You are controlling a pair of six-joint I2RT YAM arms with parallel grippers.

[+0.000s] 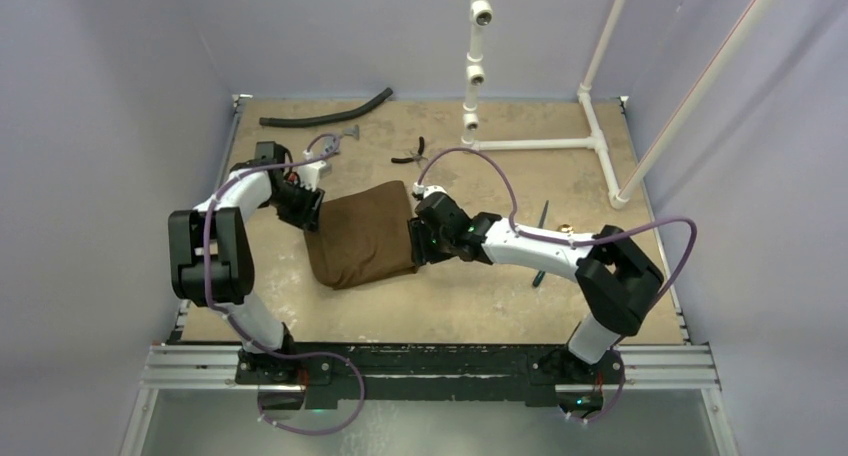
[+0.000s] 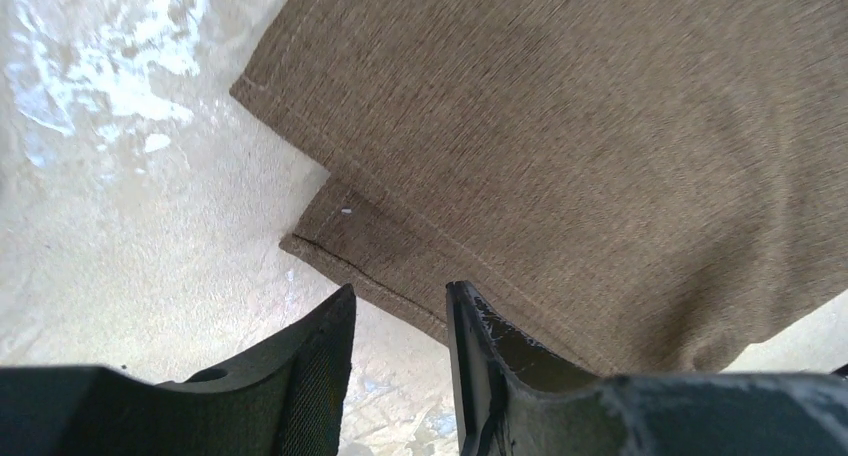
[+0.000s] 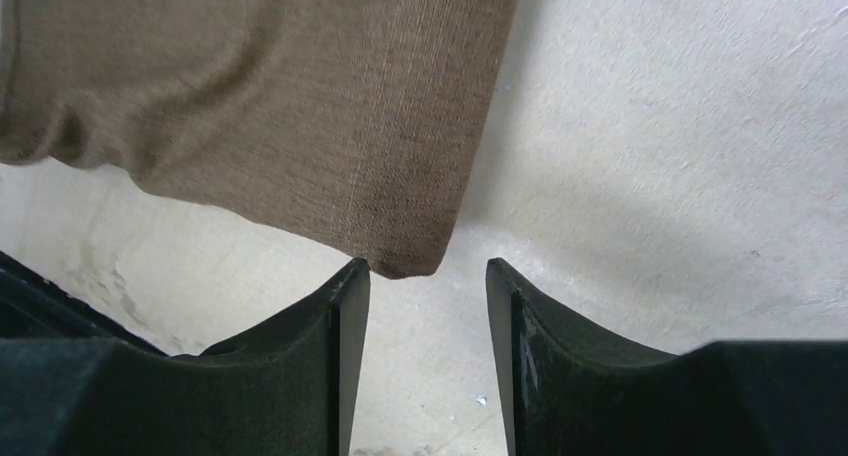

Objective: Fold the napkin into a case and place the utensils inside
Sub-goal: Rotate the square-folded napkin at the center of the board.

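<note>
Top view, napkin: the dark-brown, roughly square soft cloth napkin (image 1: 362, 234) lies folded on the tan worktop (image 1: 480, 296), about midway between the near and far edges and slightly toward the left edge.
Top view, left end effector (image 1: 305, 211): low at the napkin's far-left corner.
Top view, right end effector (image 1: 413, 244): low at the napkin's right side.
Top view, utensil: a slim dark utensil (image 1: 541, 238) lies near the right edge, partly hidden by the right arm.
Top view, other: a black rubber hose (image 1: 325, 113) lies along the far edge.
Left wrist view, left end effector (image 2: 400, 291): jaws apart, clamping nothing. Two hemmed napkin (image 2: 600, 126) layers lie just ahead, the lower one reaching one finger.
Right wrist view, right end effector (image 3: 427, 266): jaws apart, with bare worktop (image 3: 680, 176) between them. The napkin's (image 3: 250, 96) folded corner sits at one fingertip.
</note>
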